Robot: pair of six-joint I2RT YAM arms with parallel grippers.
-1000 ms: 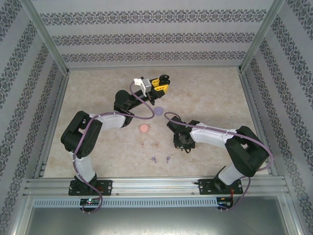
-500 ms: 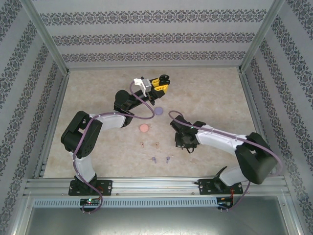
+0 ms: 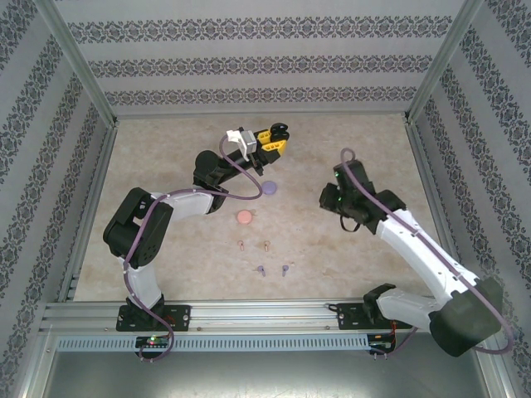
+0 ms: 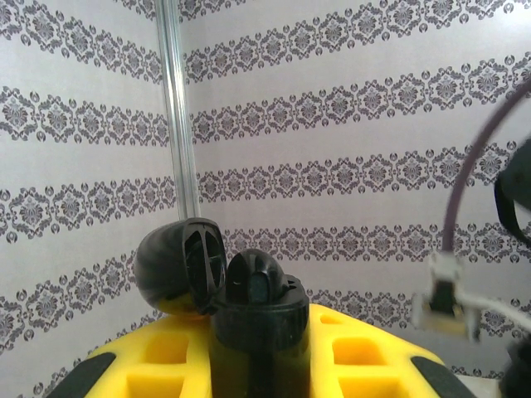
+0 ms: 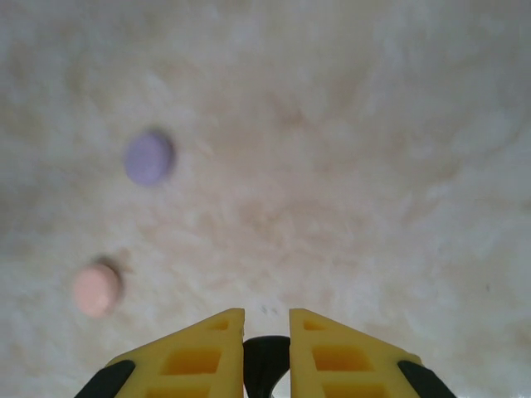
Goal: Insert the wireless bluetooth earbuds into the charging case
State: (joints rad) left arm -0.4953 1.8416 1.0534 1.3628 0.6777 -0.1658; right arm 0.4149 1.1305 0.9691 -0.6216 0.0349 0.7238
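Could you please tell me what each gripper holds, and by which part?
Left gripper: open black round charging case, by its lower body. Right gripper: small black item, probably an earbud, between its fingers; part unclear.

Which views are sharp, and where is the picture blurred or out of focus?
Top external: sharp, evenly lit, no glare. Right wrist: the purple case and pink case are blurred, the yellow fingers sharper. Left wrist: wallpaper fairly sharp, white connector blurred.

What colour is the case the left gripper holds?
Black. The case shows best in the left wrist view.
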